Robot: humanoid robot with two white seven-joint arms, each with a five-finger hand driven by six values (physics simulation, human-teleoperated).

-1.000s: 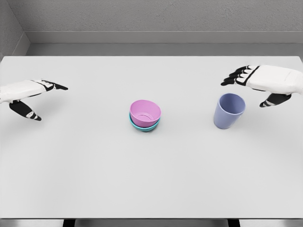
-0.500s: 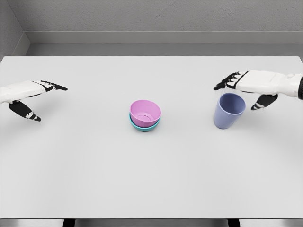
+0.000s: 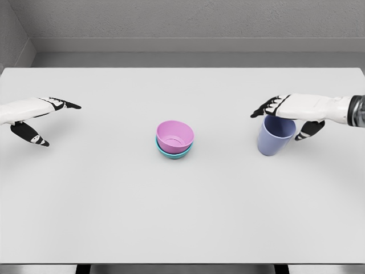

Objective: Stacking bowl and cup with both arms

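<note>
Lavender cup [image 3: 275,135] at three o'clock sits under the open right robot hand [image 3: 285,112], seemingly mid-reach; next its fingers must close, then carry it to the pink bowl [image 3: 175,136].

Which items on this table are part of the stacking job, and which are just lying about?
Part of the job:
- pink bowl, nested in the teal bowl
- blue cup, upright
- right robot hand, over the cup's rim
- left robot hand, open, far left

Just lying about:
- nothing; only the white table itself
</note>
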